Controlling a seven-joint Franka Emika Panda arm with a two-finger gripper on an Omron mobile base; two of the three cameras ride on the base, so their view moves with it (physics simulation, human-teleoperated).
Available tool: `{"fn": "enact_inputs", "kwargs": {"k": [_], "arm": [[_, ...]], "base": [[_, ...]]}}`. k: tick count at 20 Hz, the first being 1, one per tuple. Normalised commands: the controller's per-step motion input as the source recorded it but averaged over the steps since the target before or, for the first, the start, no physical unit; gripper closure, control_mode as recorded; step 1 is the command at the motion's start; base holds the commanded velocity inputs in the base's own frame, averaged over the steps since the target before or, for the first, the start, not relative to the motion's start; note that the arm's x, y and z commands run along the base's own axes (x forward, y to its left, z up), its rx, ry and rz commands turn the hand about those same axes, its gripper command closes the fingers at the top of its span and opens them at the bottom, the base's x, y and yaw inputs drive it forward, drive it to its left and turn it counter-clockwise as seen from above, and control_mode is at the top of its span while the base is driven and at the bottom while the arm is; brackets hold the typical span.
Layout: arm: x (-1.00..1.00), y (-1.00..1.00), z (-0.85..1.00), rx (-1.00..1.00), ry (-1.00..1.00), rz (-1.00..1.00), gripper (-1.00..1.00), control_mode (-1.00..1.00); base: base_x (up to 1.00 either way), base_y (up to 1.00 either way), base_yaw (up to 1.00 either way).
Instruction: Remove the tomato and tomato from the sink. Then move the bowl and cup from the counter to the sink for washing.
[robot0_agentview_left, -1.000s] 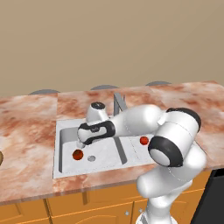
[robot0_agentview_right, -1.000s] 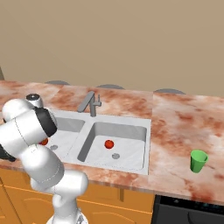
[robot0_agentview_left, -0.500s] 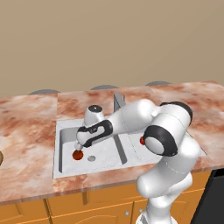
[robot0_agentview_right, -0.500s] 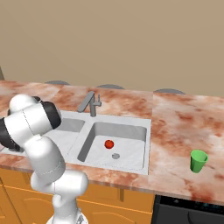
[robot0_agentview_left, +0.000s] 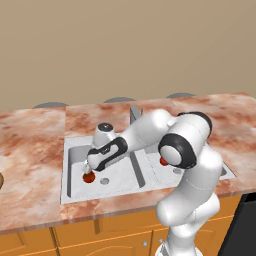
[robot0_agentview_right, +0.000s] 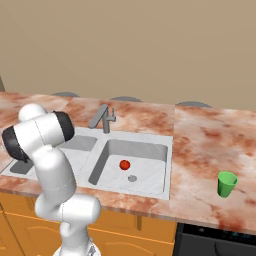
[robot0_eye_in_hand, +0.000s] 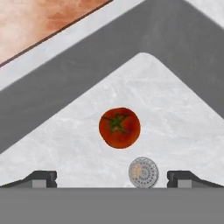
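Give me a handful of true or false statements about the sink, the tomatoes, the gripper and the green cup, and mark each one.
1. The gripper is open above a tomato in the sink's left basin. True.
2. Both tomatoes lie in the same basin. False: the other tomato is in the right basin.
3. The cup stands on the counter, right of the sink. True.
4. The gripper holds a tomato. False: its fingers stand apart, touching nothing.
5. The cup lies tipped over. False: it is upright.

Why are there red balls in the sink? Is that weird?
A bit odd, yes: they're tomatoes lying where dishes get washed. One tomato sits in the left basin by its drain, under the open gripper; the other tomato lies in the right basin. Nothing is spilled or broken.
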Motion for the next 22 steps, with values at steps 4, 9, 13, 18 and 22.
{"fn": "enact_inputs", "kwargs": {"k": [4,9,13,18,22], "arm": [[0.12,0.11,-0.14,-0.03,0.00,0.00,-1.00,-1.00],[0.08,0.08,-0.12,-0.03,0.00,0.00,-1.00,-1.00],[0.03,0.04,-0.10,0.00,0.00,0.00,-1.00,-1.00],[0.01,0.01,-0.11,0.00,0.00,0.00,-1.00,-1.00],[0.00,0.00,-0.12,-0.01,0.00,0.00,-1.00,-1.00]], "base": [[0.00,0.00,0.00],[0.00,0.00,0.00],[0.00,0.00,0.00],[0.00,0.00,0.00],[0.00,0.00,0.00]]}}
